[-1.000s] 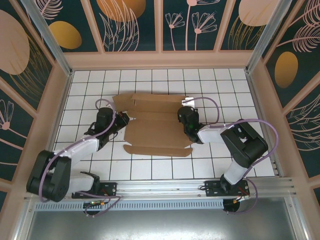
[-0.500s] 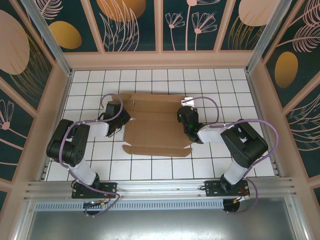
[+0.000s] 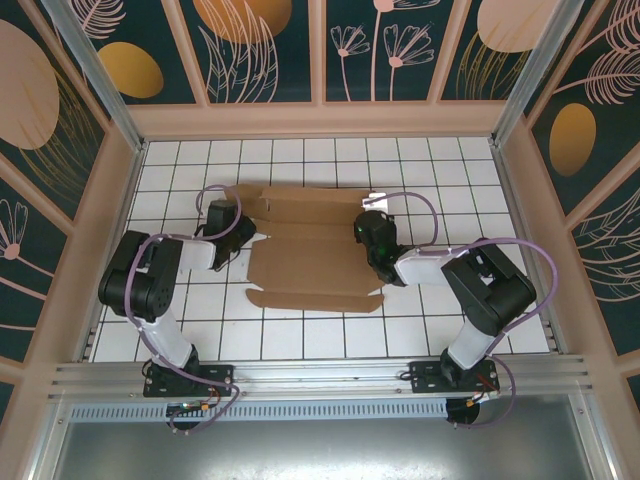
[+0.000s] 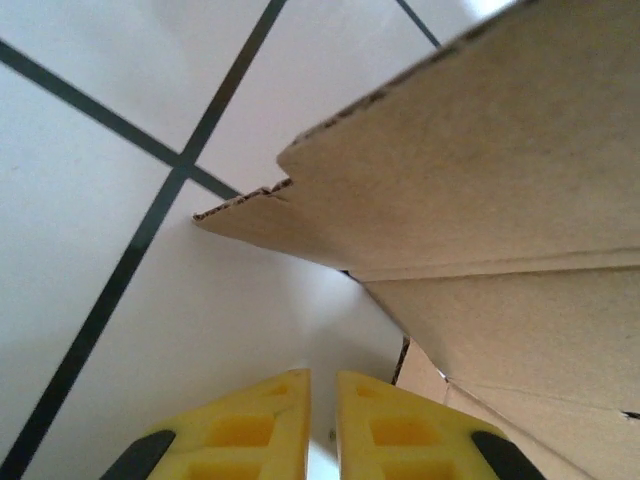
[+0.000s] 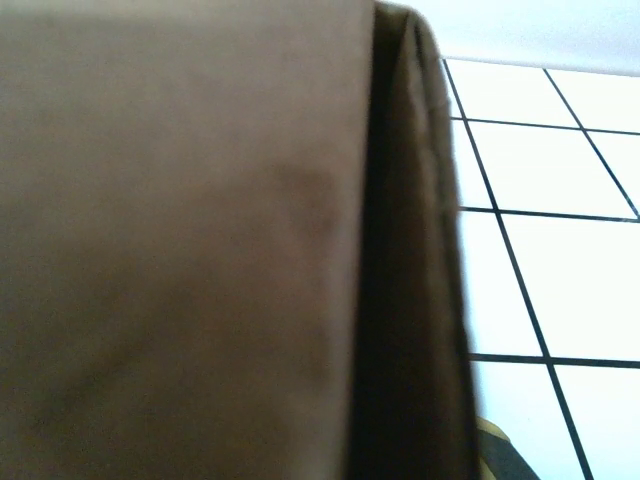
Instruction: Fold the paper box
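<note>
The paper box (image 3: 310,255) is a flat brown die-cut sheet lying open on the white tiles mid-table. At its left edge sits my left gripper (image 3: 243,238). In the left wrist view its yellow fingers (image 4: 260,420) stand a narrow slit apart with nothing between them, the gripper (image 4: 322,378) just short of a flap of the box (image 4: 480,150) that is raised off the tiles. My right gripper (image 3: 368,228) is at the sheet's right edge. Cardboard (image 5: 180,250) covers its wrist view right up to the jaws, so it looks shut on the right flap.
The white tiled floor (image 3: 300,335) is ringed by a low pinkish wall (image 3: 320,120) on three sides. Both arm bases stand on the metal rail (image 3: 320,375) at the near edge. Purple cables loop over each arm.
The left arm has swung its elbow up and inward, and its jaws have parted slightly. The right arm has not moved.
</note>
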Tool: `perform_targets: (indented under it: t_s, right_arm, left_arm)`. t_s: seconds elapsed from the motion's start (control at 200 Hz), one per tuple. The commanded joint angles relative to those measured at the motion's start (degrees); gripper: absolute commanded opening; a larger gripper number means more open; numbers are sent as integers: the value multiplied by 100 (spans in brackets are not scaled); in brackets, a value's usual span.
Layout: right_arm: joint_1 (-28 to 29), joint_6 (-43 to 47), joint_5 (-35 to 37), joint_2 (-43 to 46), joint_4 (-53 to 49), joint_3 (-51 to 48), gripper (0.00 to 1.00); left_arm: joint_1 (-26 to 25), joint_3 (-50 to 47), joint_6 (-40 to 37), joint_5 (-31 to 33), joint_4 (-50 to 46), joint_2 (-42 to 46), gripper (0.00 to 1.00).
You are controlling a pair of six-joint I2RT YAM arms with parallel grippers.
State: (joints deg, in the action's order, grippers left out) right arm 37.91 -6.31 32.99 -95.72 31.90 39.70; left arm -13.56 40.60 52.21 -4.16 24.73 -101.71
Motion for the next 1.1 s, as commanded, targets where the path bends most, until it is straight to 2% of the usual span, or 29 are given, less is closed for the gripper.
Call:
perform_targets:
  t_s: [0.0,0.32,0.575,0.706,0.811,0.951,1.091]
  right_arm:
    - [41,30,-154,-9,-100,142,0]
    - [43,-20,-202,-95,-145,183,0]
    - [36,-20,-245,-134,-210,257,0]
    - [20,0,-223,-156,-251,273,0]
    - [-65,-92,-277,-192,-423,355,0]
    - [-240,-147,-541,-143,-586,410,0]
    - [-248,180,-577,-122,-485,411,0]
  left_arm:
    - [-16,4,157,-624,271,-226,17]
    - [-29,-456,427,-1215,1506,179,25]
    - [-316,-505,800,-1609,2194,-419,25]
    - [-430,-451,765,-1476,1968,-457,25]
    - [-402,-439,642,-1148,1435,-157,23]
    - [-332,-585,398,-914,965,701,22]
    - [-311,-676,-156,-163,-346,1874,20]
